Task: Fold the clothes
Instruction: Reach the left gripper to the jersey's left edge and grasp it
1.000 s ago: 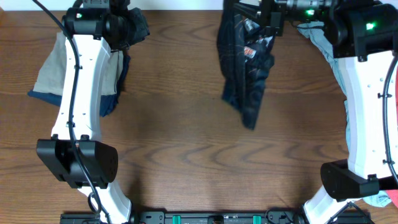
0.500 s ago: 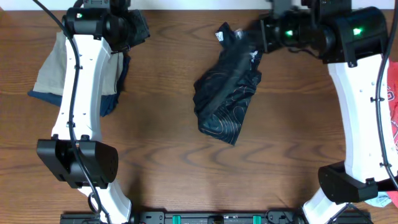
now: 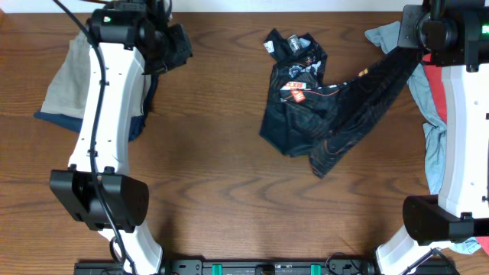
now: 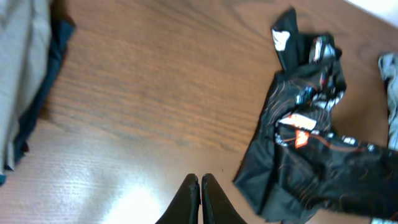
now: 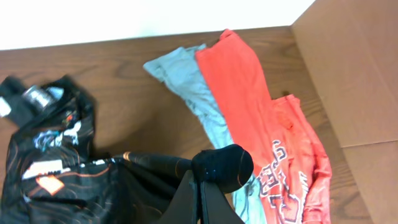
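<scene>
The right end effector [image 5: 200, 182] was clenched on one end of the black jersey [image 3: 298, 114]. The rest of it lay bunched up on the counter [image 3: 214, 168]. The left end effector [image 4: 200, 183] was clenched too, holding nothing.

I see the jersey [image 3: 294, 114] as black, with thin orange contour lines and small white, red and orange logos, on the brown wood-grain table [image 3: 214, 176]. To my right are a red shirt [image 5: 249, 106] and a grey shirt [image 5: 186, 81]; to my left, khaki shorts [image 3: 65, 84] and a navy garment [image 3: 139, 122].
</scene>
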Controlling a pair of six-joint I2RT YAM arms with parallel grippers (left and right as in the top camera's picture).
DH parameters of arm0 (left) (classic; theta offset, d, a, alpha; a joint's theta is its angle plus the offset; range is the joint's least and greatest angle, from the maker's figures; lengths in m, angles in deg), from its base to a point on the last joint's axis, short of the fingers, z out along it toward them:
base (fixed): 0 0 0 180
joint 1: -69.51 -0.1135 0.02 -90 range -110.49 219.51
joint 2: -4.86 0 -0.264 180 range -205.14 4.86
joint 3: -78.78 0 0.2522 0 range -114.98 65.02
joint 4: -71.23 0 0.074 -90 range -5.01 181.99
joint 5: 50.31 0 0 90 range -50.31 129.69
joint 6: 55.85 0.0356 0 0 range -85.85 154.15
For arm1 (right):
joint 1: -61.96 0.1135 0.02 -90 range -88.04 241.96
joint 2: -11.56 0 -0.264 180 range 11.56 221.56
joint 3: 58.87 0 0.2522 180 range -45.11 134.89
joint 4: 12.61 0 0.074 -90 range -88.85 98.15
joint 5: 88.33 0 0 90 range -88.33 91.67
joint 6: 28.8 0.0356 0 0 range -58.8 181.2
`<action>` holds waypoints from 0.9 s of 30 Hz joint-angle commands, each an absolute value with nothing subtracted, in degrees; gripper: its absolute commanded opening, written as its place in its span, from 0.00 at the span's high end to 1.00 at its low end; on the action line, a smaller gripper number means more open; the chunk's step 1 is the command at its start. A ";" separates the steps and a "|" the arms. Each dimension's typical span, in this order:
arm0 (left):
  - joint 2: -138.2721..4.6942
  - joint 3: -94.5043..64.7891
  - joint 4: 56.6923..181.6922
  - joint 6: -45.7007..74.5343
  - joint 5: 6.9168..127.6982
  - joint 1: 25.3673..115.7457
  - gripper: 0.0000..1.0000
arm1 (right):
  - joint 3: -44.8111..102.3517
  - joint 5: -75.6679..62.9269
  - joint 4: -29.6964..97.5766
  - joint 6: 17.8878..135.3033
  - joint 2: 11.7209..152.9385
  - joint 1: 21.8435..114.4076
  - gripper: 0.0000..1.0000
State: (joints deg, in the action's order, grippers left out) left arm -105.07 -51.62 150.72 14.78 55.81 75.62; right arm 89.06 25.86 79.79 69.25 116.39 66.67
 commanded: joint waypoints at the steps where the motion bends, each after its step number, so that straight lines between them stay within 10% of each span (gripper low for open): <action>1: -105.86 -51.25 151.66 15.70 55.66 77.43 0.94 | 89.46 29.29 79.41 70.61 115.39 66.15 0.99; 5: -106.45 -48.87 152.25 15.41 55.70 79.88 0.93 | 89.37 29.31 80.48 70.61 115.50 66.08 0.99; 17: -106.49 -29.09 140.82 13.53 55.70 91.24 0.36 | 89.00 27.54 82.36 70.61 115.50 66.04 0.96; 27: -106.49 -17.00 123.18 13.55 55.68 98.00 0.32 | 89.00 27.54 83.81 70.61 115.50 66.04 0.97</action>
